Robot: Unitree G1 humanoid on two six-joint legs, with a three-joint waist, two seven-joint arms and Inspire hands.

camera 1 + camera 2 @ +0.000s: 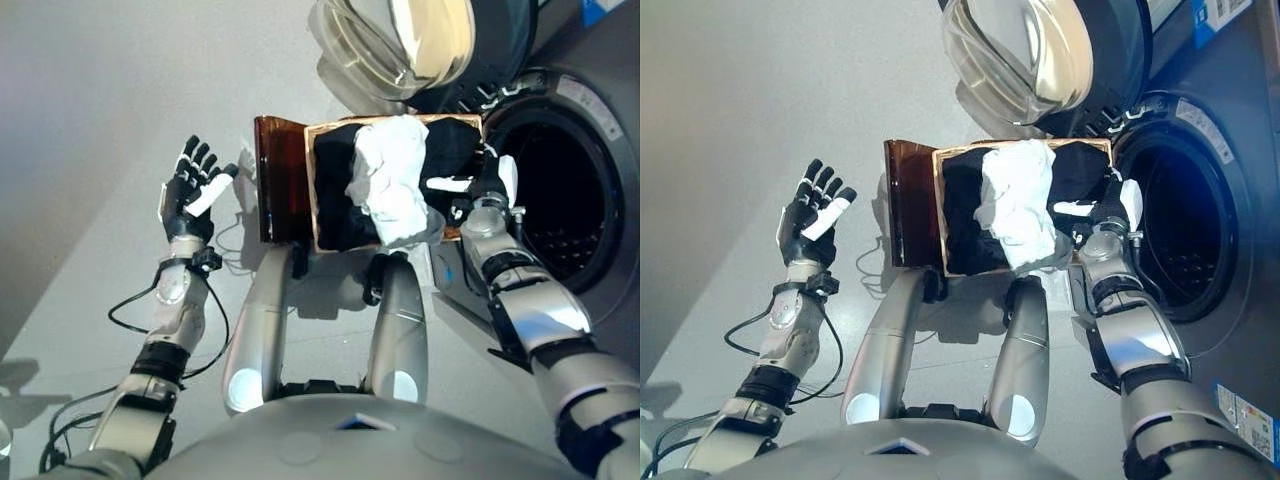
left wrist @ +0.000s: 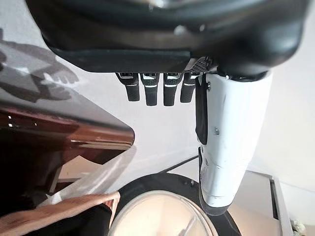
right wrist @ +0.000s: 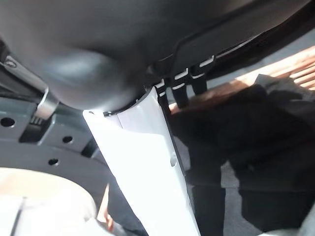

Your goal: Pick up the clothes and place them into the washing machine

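A tan-rimmed basket (image 1: 312, 190) stands in front of me, holding black clothes (image 1: 335, 190) with a crumpled white garment (image 1: 392, 180) on top. My right hand (image 1: 482, 190) is at the basket's right edge, beside the washing machine's drum opening (image 1: 560, 200). Its fingers (image 3: 182, 91) reach straight over the rim onto the black clothes (image 3: 256, 147), and its white-covered thumb (image 3: 147, 162) is stretched out. Nothing is gripped. My left hand (image 1: 193, 185) is raised to the left of the basket, fingers (image 2: 150, 88) spread and empty.
The washer's round glass door (image 1: 400, 40) hangs open above the basket. A glossy dark brown panel (image 1: 278, 180) stands against the basket's left side. Grey floor lies to the left.
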